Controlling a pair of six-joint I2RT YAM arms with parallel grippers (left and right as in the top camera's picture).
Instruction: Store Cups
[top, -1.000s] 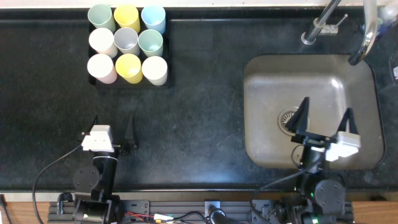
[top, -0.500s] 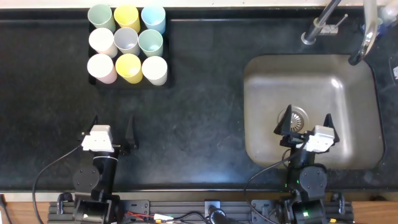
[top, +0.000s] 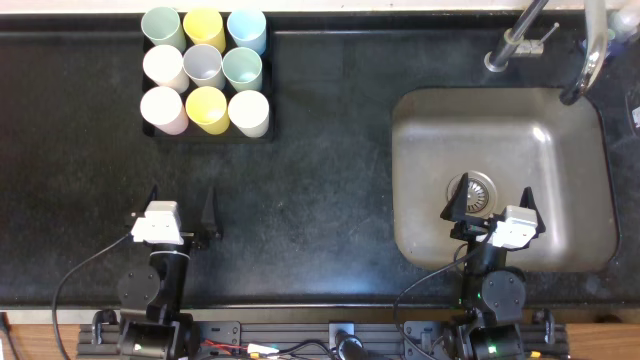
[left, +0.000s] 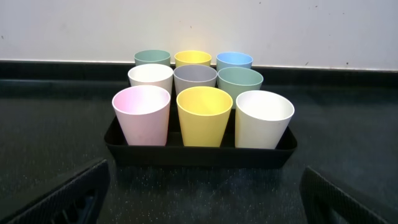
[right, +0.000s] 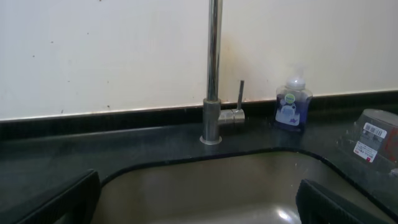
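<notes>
Several cups in pastel pink, yellow, white, green, grey and blue stand upright in a black tray (top: 268, 128) at the back left of the counter; the left wrist view shows the tray (left: 199, 155) straight ahead with its cups in three rows. My left gripper (top: 182, 207) sits open near the front edge, well short of the tray, with nothing between its fingers. My right gripper (top: 491, 201) hangs open over the front part of the steel sink (top: 570, 120), holding nothing.
A faucet (top: 520, 35) rises behind the sink, seen as a tall pipe (right: 214, 68) in the right wrist view. A soap bottle (right: 293, 104) and a clear plastic package (right: 373, 140) stand at the sink's far right. Dark counter lies between tray and sink.
The right arm moved down over the sink a second ago, then settled. The left arm and the cups have stayed put.
</notes>
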